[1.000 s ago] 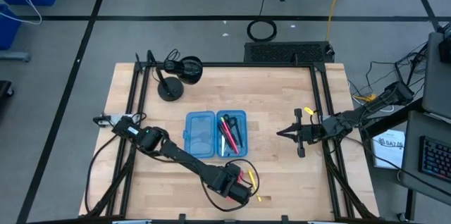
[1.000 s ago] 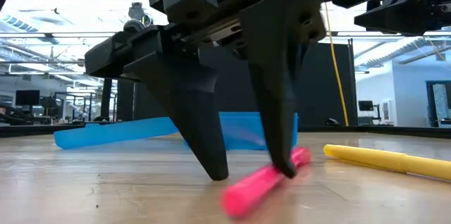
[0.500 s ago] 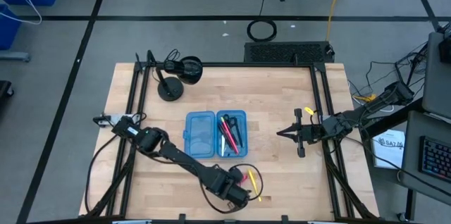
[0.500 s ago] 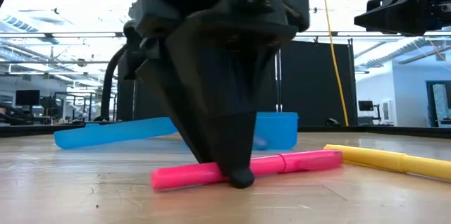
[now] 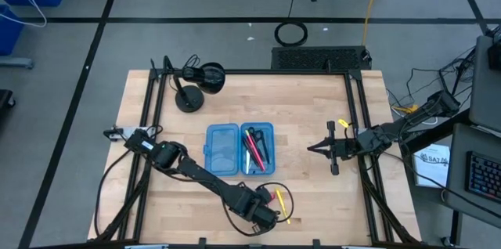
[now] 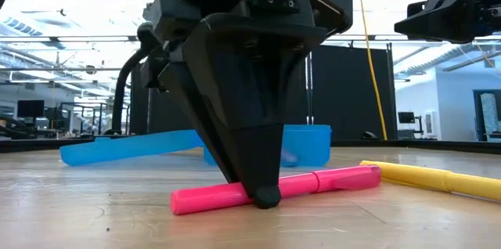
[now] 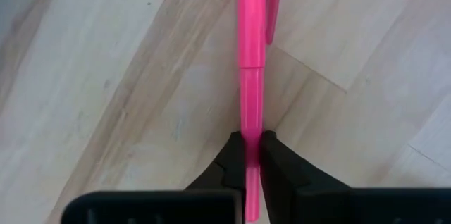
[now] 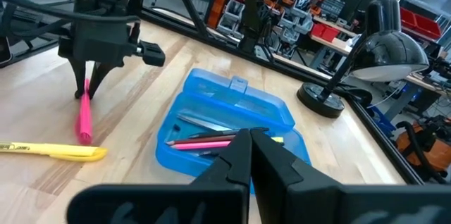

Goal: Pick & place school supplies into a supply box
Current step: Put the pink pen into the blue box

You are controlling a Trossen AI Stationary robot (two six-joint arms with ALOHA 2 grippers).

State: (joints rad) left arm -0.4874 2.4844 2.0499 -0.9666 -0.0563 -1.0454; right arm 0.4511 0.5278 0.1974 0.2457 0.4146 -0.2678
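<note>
The left gripper (image 7: 251, 155) pinches a smooth slim pink marker (image 6: 274, 189) lying on the wood-plank table (image 5: 313, 194), near its front edge. A yellow marker (image 6: 427, 177) lies beside it. The right gripper (image 5: 313, 148) waits shut.

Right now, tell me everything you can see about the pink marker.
The pink marker is a slim, glossy, plastic-looking stick with a cap seam partway along. It lies flat on the wooden table, in front of the blue supply box and beside a yellow marker. The left gripper is shut on its barrel, fingertips down at the tabletop.

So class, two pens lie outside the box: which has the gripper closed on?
The pink pen, pinched by the left gripper; the yellow pen lies free beside it.
</note>
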